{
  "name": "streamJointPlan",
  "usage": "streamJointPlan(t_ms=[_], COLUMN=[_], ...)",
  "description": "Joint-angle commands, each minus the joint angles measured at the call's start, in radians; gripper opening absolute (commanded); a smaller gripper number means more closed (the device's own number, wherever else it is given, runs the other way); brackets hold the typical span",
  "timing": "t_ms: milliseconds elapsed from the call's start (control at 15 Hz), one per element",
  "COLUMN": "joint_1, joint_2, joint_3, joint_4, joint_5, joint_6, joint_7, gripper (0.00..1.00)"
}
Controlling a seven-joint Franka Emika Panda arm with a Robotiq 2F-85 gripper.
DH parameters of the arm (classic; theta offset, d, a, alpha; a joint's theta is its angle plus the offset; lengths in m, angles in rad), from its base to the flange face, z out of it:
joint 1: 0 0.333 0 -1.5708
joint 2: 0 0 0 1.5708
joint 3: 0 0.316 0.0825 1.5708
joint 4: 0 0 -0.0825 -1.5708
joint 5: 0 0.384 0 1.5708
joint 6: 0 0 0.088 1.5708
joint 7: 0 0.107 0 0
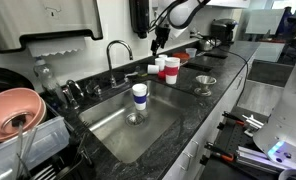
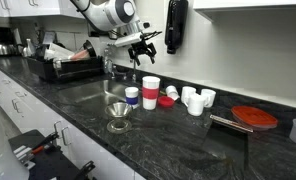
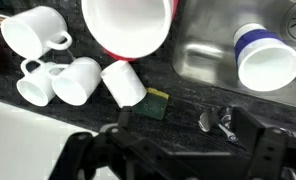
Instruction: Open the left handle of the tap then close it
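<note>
The tap (image 1: 116,55) is a tall chrome gooseneck that stands behind the steel sink (image 1: 118,125); it also shows in an exterior view (image 2: 108,66). My gripper (image 1: 160,40) hangs in the air above the counter, to the side of the tap near the cups, and touches nothing; it shows in both exterior views (image 2: 143,45). In the wrist view its dark fingers (image 3: 178,160) are spread wide and empty. One small chrome lever handle (image 3: 217,122) lies between them, below the jaws. I cannot tell which side's handle it is.
A blue-banded white cup (image 1: 139,95) stands in the sink. Red and white cups (image 1: 168,66), white mugs (image 3: 48,60) and a green-yellow sponge (image 3: 155,103) sit beside the tap. A metal funnel (image 1: 204,83), a dish rack with a pink bowl (image 1: 13,110) and a clear bottle (image 1: 43,72) stand nearby.
</note>
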Motion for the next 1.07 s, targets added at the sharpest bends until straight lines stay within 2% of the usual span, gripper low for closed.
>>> streamJointPlan(t_ms=[0, 733, 1000], joint_1=[0.019, 0.023, 0.015], joint_2=[0.031, 0.051, 0.121], joint_3=[-0.018, -0.024, -0.018], joint_4=[0.035, 0.050, 0.098], joint_5=[0.002, 0.010, 0.182], joint_6=[0.004, 0.003, 0.005], joint_7=[-0.017, -0.022, -0.105], gripper=[1.00, 1.00, 1.00])
